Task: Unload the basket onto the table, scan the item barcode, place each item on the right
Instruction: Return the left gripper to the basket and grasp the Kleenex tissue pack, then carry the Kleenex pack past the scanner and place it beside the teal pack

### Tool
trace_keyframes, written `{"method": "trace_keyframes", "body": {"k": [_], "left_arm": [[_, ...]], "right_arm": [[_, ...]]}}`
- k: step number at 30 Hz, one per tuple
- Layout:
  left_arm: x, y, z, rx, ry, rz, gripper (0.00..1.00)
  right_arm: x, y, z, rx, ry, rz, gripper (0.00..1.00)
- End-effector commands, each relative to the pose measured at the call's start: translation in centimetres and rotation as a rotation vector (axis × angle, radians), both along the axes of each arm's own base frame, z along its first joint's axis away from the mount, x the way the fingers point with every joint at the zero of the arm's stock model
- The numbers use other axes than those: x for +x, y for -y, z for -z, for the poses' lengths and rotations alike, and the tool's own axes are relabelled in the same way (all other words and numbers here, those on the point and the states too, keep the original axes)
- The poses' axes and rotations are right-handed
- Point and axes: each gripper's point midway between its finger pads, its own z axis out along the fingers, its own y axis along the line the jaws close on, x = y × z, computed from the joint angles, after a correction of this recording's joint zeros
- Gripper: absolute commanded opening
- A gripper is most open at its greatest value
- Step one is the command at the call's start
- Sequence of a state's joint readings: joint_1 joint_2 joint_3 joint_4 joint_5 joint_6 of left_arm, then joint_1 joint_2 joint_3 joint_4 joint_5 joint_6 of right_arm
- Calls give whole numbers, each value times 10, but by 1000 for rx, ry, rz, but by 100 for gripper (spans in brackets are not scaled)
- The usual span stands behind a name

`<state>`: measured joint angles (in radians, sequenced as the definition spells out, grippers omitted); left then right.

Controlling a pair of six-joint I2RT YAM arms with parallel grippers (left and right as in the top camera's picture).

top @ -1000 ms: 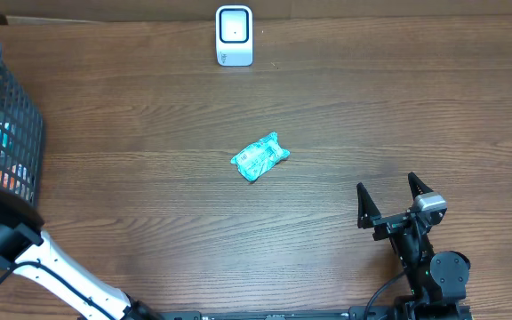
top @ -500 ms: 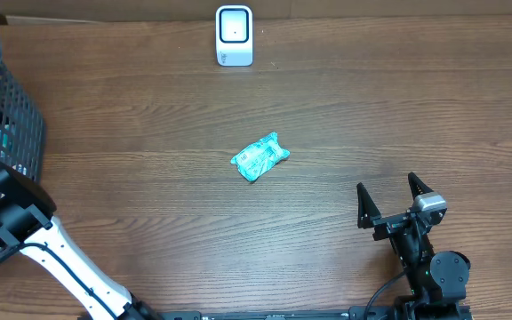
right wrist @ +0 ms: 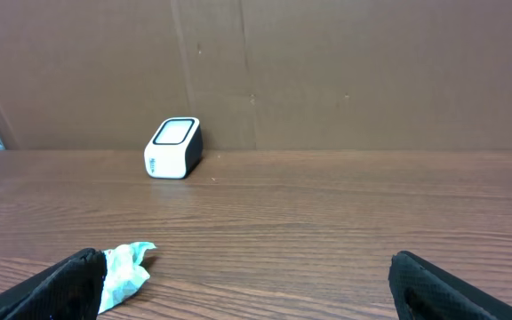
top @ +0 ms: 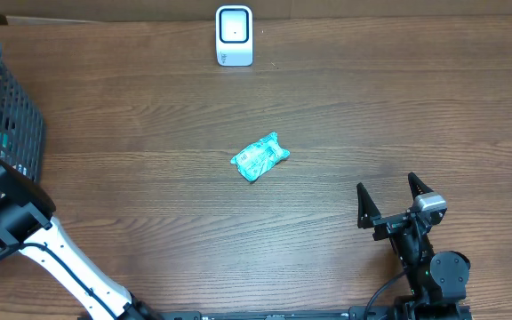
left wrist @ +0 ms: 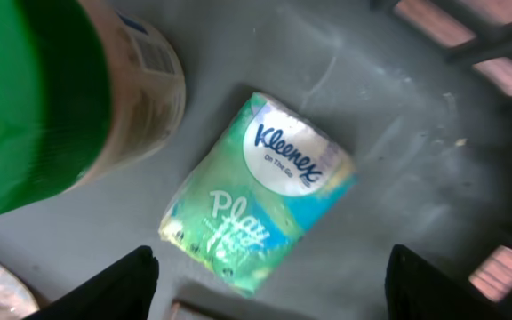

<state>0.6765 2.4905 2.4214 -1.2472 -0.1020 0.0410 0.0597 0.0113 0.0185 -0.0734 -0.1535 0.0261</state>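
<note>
At the far left the dark wire basket [top: 12,107] is standing on the edge of the worktop [top: 149,213], and the left arm [top: 12,213] is reaching down into it; the left end effector [left wrist: 272,267] is hanging open over the basket floor, its two dark fingers [left wrist: 132,284] spread wide with nothing gripped; a green and blue tissue pack [left wrist: 260,191] is lying flat just beyond the fingers, roughly centred in the gap, and I cannot tell whether they are touching it; a green-topped tub [left wrist: 52,98] is lying close beside the pack on its left.

This is looking like the picking step: the arm is lining up on the tissue pack, which I am taking to be the item; next, the fingers are going to need to drop around the pack and close across it without catching the tub, then lift it out and turn its barcode toward the scanner.

Mid-worktop, a crumpled teal packet [top: 260,157] is lying on its own, well apart from both arms; the white scanner [top: 235,36] is standing at the far edge; at the near right, the right end effector [top: 387,185] is sitting fully open and empty, pointing toward the scanner.
</note>
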Motion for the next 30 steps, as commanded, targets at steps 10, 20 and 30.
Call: {"method": "trace_keyframes", "body": {"k": [10,20,30], "left_arm": [[4,-16,8,45,14,51,66],[12,-13,7,-66,137,114,65],[16,-10,6,-84,162,165,68]], "right_arm": [[0,-1,2,4,0,-7,100],[0,-1,2,4,0,-7,100],[0,-1,2,4,0,-7,100]]}}
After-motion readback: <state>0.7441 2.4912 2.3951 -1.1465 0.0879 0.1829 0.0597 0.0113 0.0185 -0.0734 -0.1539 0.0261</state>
